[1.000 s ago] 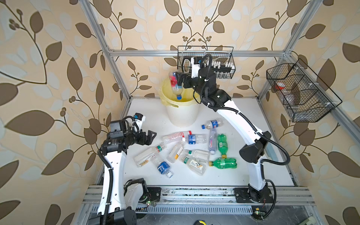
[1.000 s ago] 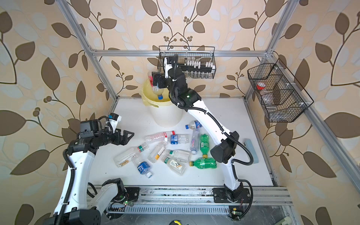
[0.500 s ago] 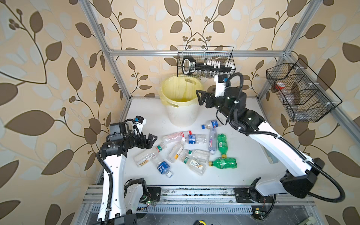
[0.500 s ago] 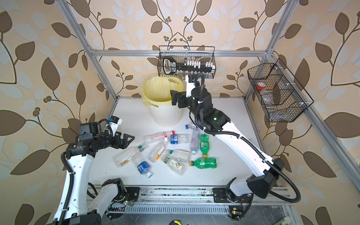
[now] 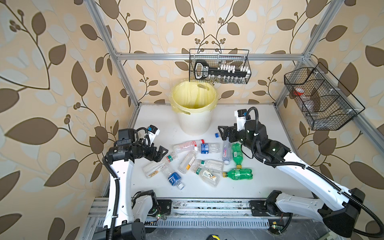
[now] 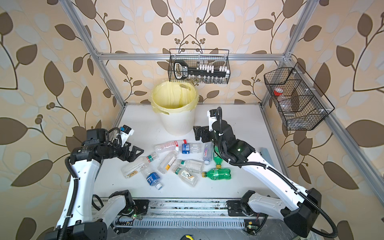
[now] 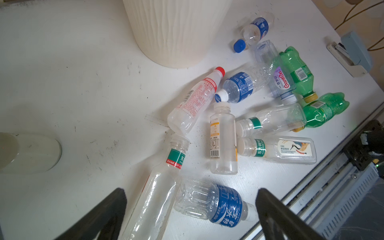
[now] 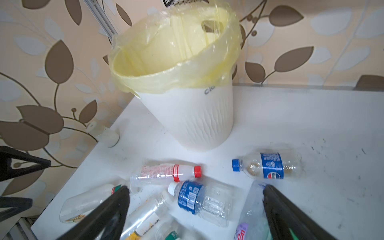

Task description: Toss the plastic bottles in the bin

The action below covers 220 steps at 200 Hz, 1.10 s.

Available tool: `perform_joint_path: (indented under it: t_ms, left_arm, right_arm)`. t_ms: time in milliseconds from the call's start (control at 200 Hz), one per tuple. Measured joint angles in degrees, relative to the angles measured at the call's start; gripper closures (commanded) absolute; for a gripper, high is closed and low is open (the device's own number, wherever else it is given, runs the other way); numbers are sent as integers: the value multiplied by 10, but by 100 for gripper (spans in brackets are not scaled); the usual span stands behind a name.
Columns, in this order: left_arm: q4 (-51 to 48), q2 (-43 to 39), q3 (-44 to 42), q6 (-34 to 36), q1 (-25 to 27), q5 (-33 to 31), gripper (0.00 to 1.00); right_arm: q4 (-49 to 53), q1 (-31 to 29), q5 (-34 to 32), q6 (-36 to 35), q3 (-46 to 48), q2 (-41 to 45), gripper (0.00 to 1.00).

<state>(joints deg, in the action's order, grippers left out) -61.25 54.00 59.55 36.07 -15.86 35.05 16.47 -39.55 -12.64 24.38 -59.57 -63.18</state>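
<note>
1. The bin point(image 5: 194, 124) stands upright at the back of the worktop point(image 5: 259, 182). The plastic bottles point(image 5: 199, 160) lie on their sides in a heap in front of it, between the two arms.
2. The right tool point(image 5: 222, 133) hangs spread and empty over the heap's far right edge. The left tool point(image 5: 162, 153), also spread and empty, is at the heap's left edge, farther from the bin.
3. A second ago the right tool was up at the bin's mouth with a bottle; now it is down low, while the left has barely shifted.
4. A blue-capped bottle point(image 8: 268, 165) lies just ahead of the right tool, bin-side. Its long axis runs finger to finger, so a wrist turn looks needed.
</note>
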Motion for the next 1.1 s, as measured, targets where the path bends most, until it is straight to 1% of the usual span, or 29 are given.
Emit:
perform_joint_path:
  t_ms: [225,385,585,750,1100]
  left_arm:
    - [-41,7,-3,77,0,-29,1]
    - [-41,10,-35,115,0,-57,1]
    - [-28,20,-81,139,0,-82,1]
    - [-9,33,-96,151,0,-93,1]
    - [34,93,-121,184,0,-148,1]
  right_arm:
    - [0,0,0,36,60,48,0]
    - [7,0,0,56,89,63,0]
    - [19,-2,-2,78,125,93,0]
    - [33,-2,-10,90,151,127,0]
    - [66,-2,-33,98,162,173,0]
